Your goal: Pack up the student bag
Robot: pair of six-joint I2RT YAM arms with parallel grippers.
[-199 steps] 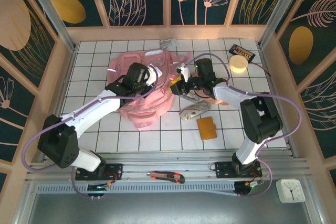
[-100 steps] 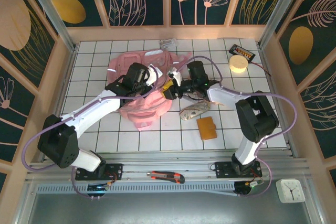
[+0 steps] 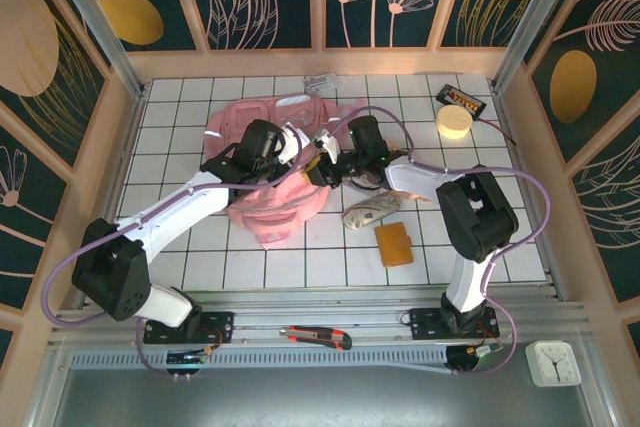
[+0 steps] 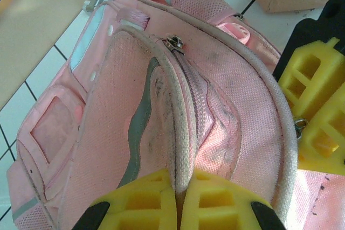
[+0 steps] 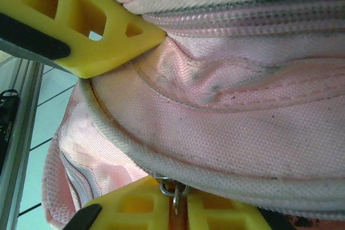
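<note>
Student bag: soft and pink, slumped on the white-tiled table, left of centre towards the back.
Bag surface: woven fabric with dark grubby marks along the zip, a wavy grey strip on the front and pale corded seams.
Left hand: closed on a corded seam of the bag.
Right hand: closing on the bag's edge at a metal zip pull, just beside the left hand.
In the way: the left hand and wrist lie over the bag's top.
Near things: grey rounded object and orange wallet, right of the bag under the right arm.
Farther: yellow tape roll near the back right corner.
Edges: wooden frame walls three sides; bare tiles lie in front and to the left.
</note>
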